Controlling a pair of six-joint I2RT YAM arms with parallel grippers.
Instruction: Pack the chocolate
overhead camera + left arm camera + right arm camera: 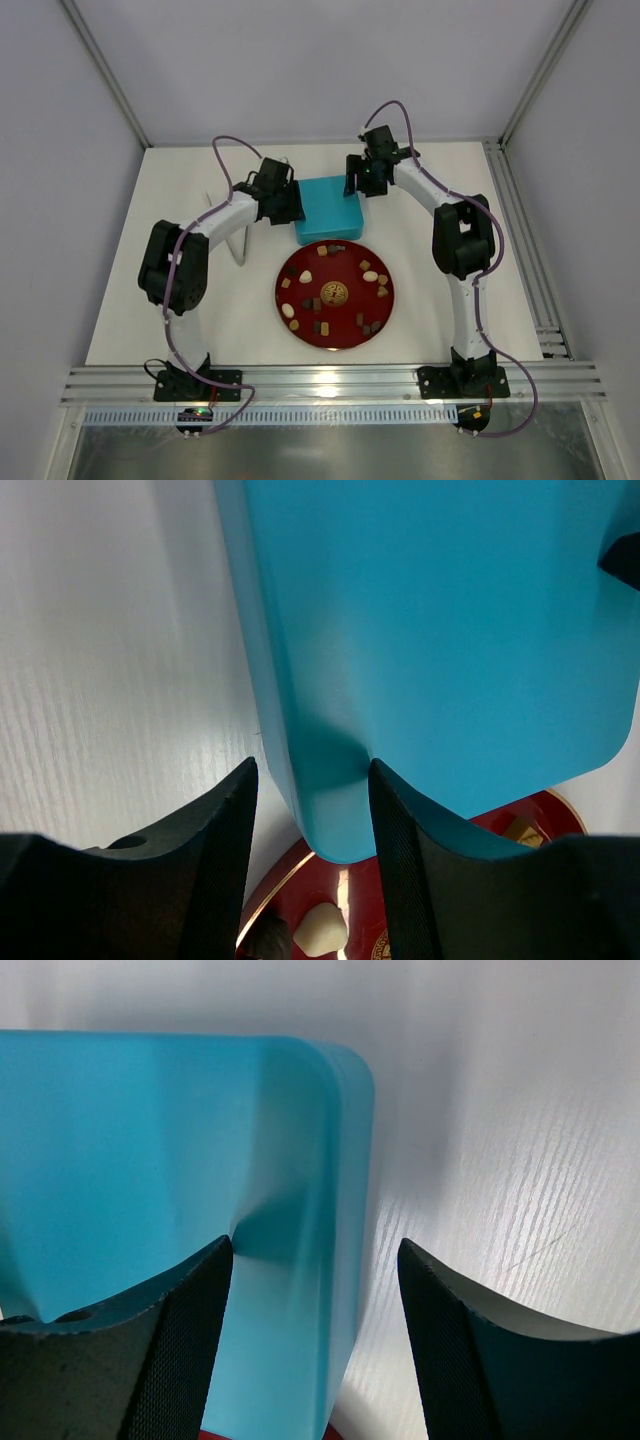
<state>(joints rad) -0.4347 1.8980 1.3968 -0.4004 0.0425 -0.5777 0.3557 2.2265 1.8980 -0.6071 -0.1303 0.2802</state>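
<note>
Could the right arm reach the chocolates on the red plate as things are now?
Probably yes. The chocolates lie uncovered on the red plate, just nearer than the teal box, whose right edge the open right pincer straddles. It would only need to back off that edge first.

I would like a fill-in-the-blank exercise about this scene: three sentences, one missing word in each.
1. The chocolate pieces lie on a round ___ plate.
2. The ball at the centre of the plate is wrapped in ___ foil.
3. The left end effector straddles the ___ edge of the turquoise box.
Missing words: red; gold; left.
</note>
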